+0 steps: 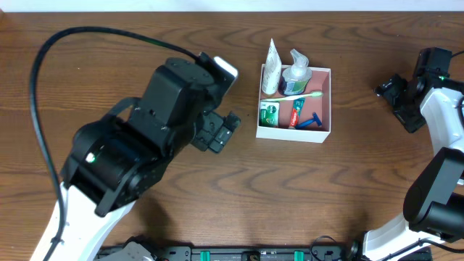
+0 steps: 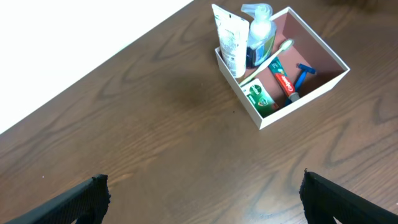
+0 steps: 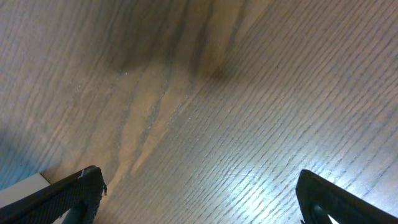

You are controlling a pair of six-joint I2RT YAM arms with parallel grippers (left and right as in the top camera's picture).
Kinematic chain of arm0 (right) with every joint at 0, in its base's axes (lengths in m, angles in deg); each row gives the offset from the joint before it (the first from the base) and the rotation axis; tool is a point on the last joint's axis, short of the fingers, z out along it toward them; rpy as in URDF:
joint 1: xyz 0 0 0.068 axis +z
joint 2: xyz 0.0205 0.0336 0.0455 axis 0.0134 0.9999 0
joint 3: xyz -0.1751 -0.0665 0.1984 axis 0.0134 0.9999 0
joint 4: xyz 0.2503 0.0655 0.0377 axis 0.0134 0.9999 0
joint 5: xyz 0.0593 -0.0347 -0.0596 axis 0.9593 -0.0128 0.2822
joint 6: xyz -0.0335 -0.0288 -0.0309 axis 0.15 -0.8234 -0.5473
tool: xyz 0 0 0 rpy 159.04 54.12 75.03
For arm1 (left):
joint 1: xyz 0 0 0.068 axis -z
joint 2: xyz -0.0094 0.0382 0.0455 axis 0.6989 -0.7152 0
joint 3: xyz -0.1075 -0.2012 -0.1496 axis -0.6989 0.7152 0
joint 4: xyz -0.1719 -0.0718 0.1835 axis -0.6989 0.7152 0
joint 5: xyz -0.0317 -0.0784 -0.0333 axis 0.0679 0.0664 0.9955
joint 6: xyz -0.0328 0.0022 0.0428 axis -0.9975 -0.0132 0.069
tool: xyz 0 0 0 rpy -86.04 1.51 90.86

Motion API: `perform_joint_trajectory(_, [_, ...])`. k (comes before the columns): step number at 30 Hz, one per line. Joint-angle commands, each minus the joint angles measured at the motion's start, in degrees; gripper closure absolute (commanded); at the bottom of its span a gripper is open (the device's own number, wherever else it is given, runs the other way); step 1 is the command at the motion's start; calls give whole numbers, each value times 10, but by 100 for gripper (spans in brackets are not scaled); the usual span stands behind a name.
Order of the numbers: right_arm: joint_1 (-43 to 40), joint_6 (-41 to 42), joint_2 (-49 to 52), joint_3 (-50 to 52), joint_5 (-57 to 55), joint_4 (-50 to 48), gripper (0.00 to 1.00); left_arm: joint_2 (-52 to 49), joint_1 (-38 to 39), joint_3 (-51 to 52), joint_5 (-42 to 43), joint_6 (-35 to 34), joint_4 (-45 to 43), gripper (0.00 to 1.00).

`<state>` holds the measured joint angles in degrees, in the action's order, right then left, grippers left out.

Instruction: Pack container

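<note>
The container (image 1: 328,101), a square white box with a pink-brown inside, sits right of centre on the table. In it are a white tube (image 1: 271,67), a pump bottle (image 1: 296,73), a green-and-white toothbrush (image 1: 299,96), a green carton (image 1: 269,113), a red toothpaste tube (image 1: 297,113) and a blue razor (image 1: 313,122). It also shows in the left wrist view (image 2: 323,90). My left gripper (image 1: 223,133) is open and empty, just left of the container. My right gripper (image 1: 395,100) is open and empty over bare wood, to the container's right.
The wooden table (image 1: 304,188) carries nothing else. A black cable (image 1: 43,58) loops over the far left. The table's far edge (image 2: 93,68) runs diagonally in the left wrist view. The right arm (image 1: 442,167) stands along the right edge.
</note>
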<state>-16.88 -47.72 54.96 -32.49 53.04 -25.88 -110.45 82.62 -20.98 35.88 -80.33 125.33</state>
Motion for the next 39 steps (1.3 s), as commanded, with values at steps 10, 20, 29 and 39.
perform_joint_trajectory(10, [0, 8, 3, 0, -6, 0, 1, 16, -1, 1, 11, -57, 27, 2])
perform_joint_trajectory(20, [0, 8, 3, 0, -6, 0, 1, 109, -118, 238, 70, -97, -200, 2])
perform_joint_trajectory(29, [0, 8, 3, 0, -6, 0, 1, 353, -276, 659, 186, -97, -522, 2])
perform_joint_trajectory(39, [0, 8, 3, 0, -6, 0, 1, 651, -341, 920, 185, -96, -622, 2])
